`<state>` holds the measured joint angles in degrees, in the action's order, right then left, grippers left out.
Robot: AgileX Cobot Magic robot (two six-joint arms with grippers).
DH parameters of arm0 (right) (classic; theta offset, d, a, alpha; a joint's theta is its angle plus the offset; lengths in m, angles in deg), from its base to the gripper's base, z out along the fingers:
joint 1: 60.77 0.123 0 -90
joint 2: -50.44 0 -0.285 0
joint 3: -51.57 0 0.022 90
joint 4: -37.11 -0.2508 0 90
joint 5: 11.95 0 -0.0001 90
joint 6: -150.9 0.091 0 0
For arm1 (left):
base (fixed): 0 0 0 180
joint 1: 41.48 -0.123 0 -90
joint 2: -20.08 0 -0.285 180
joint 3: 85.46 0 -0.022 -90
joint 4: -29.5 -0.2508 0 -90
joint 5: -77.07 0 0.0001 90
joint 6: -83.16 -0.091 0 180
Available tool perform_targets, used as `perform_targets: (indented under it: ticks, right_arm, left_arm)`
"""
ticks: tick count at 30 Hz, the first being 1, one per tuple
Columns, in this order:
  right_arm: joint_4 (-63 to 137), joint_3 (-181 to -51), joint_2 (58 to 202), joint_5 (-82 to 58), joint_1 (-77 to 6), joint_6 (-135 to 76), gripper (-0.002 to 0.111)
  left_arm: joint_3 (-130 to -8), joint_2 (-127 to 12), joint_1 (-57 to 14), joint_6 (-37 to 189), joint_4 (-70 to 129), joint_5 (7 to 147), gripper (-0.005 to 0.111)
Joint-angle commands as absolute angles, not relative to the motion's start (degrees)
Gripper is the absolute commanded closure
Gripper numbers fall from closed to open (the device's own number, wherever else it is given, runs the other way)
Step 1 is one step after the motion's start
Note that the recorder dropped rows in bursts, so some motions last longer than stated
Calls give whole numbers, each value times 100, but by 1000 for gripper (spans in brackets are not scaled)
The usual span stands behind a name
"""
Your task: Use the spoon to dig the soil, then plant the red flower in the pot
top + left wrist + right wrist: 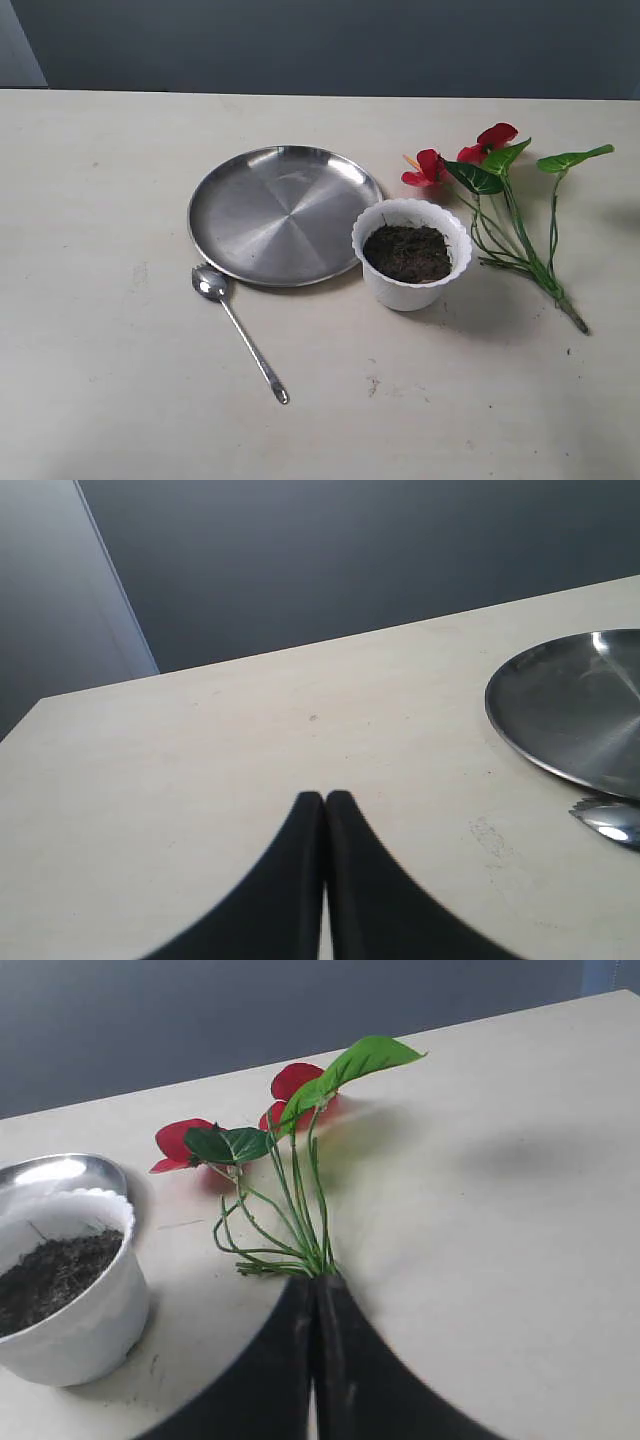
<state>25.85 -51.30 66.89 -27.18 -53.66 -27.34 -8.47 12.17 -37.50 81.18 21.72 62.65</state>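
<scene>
The spoon [238,335], slim, stiff, likely slippery steel, is lying flat just beside the plate [280,212], and you are seeing the left gripper [323,800] and right gripper [315,1282] both pressed together, so aim mid-handle.

Polished, mirror-bright steel is seen in the plate [280,212] and spoon [238,330]. The pot [410,290] is moulded in smooth white plastic. The soil [408,252] is crumbly and fibrous. The 2 blooms of the red flower [490,160] are matt, and the table [100,380] is matt.

L pincer [323,800] & R pincer [314,1285]: both matte blk, each w/ 2 smooth curved prongs, narrow tapered tips.
</scene>
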Motion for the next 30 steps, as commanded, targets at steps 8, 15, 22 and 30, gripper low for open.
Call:
perform_targets:
  ticks: [8, 15, 22, 30]
  right_arm:
    - [2440, -5121, 6660, -1882, -5405, -2614, 109]
    - [4, -5121, 6660, -2061, -5394, -910, 109]
    - [-684, -5121, 6660, -2260, -5394, -615, 109]
    - [-579, -5173, 6660, -2197, -5381, -1042, 109]
  left_arm:
    - [-824, 1230, -3722, 8131, 2182, 6318, 106]
    - [-824, 1230, -3722, 8131, 2182, 6318, 106]
    - [-824, 1230, -3722, 8131, 2182, 6318, 106]
    - [-824, 1230, -3722, 8131, 2182, 6318, 106]
